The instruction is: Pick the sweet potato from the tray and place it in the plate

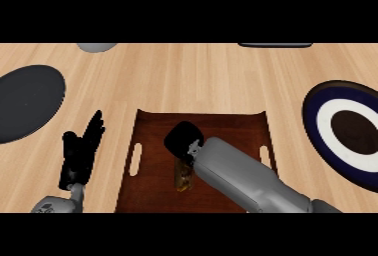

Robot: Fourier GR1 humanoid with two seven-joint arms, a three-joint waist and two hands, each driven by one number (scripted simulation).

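Currently your right robot hand (pixel 183 138) sits low over the middle of the brown tray (pixel 244 122), wrist bent down, and your own forearm hides its fingers, so you cannot tell whether they are apart or clamped on anything. The sweet potato (pixel 183 179) lies on the tray floor just near of that hand, a narrow brownish shape partly tucked under the forearm's left edge; whether the hand touches it is not visible.

Your main risk is closing blind: if the fingers are beside it, not around it, you may nudge it along the tray or pinch only one end, and it could tip out on the lift. The target plate (pixel 319 122), dark blue with a white ring, lies well to the right, so the carry must clear the tray's right wall and handle slot.

Your left robot hand (pixel 80 150) rests open, fingers up, left of the tray on the desk (pixel 192 75).

No brand, label or writing is readable anywhere.
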